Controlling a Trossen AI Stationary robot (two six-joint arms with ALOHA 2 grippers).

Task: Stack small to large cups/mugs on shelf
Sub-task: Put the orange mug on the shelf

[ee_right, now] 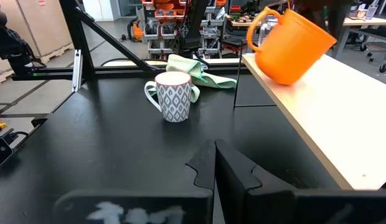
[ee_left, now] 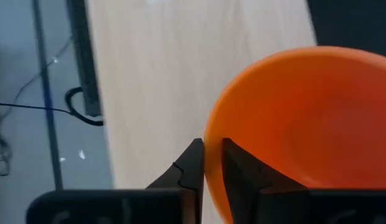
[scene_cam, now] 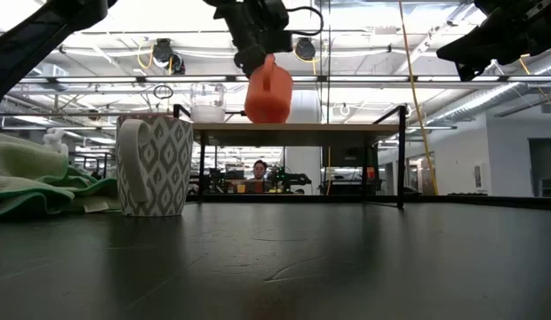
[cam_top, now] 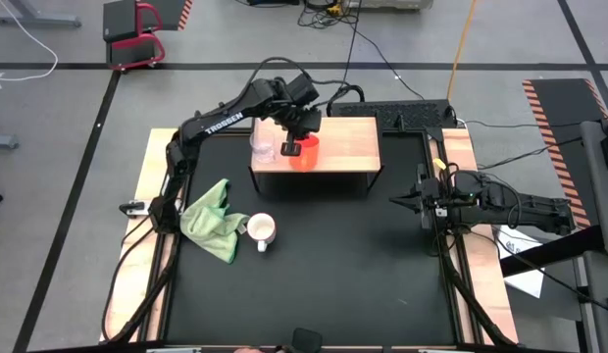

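While my left tool (cam_top: 302,137) pinches the orange mug (cam_top: 304,154) tilted above the shelf (cam_top: 348,142) at upper centre beside the glass cup (cam_top: 262,147), the white mug (cam_top: 262,229) waits on the counter (cam_top: 333,265), my right tool (cam_top: 407,202) shut.

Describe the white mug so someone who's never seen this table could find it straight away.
Start at the black table and find the crumpled green cloth. The white mug stands upright right beside it, below the wooden shelf. Unlike the orange mug, it carries a grey diamond pattern.
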